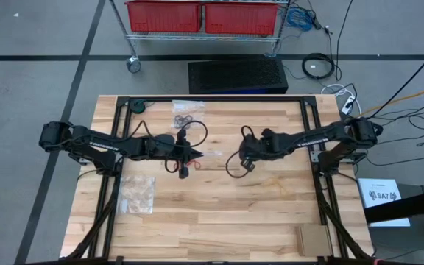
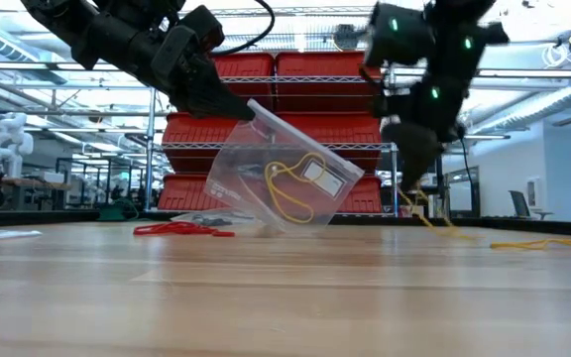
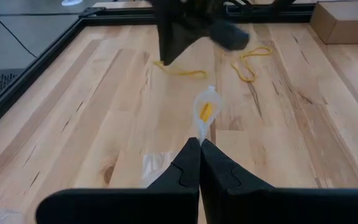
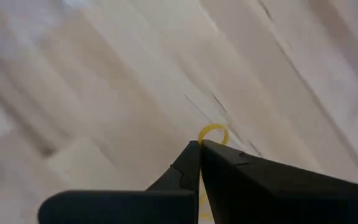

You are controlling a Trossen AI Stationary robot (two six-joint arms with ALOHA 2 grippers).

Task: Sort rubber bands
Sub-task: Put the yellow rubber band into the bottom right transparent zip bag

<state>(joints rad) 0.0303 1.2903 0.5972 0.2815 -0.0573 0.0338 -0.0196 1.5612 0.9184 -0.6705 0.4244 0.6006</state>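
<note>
Left gripper (image 2: 249, 111) pinches a clear bag (image 2: 281, 183) aloft; right gripper (image 4: 199, 144) pinches a yellow band (image 4: 213, 133). A missed bag mouth would likely drop the band.

The high camera looks straight down on the whole wooden table (image 1: 219, 213) from well above, with the floor around it and a shelf cart with red bins (image 1: 201, 16) at the far edge, while the low camera sits at table-top height and looks level across the wood towards those same red bins (image 2: 295, 69) and the room behind. The left wrist camera looks forward and down over the table (image 3: 92, 124) from close, and it shares with the low view a clear bag (image 3: 205, 112) (image 2: 281, 178) hanging above the wood. The right wrist camera is very near to the table surface (image 4: 104, 93) and faces steeply down on it.
</note>
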